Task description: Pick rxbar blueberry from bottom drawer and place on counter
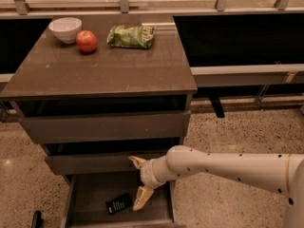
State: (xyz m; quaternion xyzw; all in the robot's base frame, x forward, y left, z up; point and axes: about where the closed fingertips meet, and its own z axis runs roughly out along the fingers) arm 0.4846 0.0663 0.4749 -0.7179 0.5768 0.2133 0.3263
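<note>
The rxbar blueberry [118,204] is a small dark bar with white print, lying flat in the open bottom drawer [92,194], near its middle front. My gripper [139,181] is open and empty, with one tan finger up by the middle drawer front and the lower fingertip [142,198] just to the right of the bar, very close to it. The white arm reaches in from the right. The counter [104,68] is the dark brown glossy top of the cabinet.
On the counter's back edge stand a white bowl [65,29], a red apple [87,41] and a green chip bag [131,35]. The two upper drawers [104,126] are slightly pulled out. Speckled floor lies on both sides. A railing and dark bench run behind.
</note>
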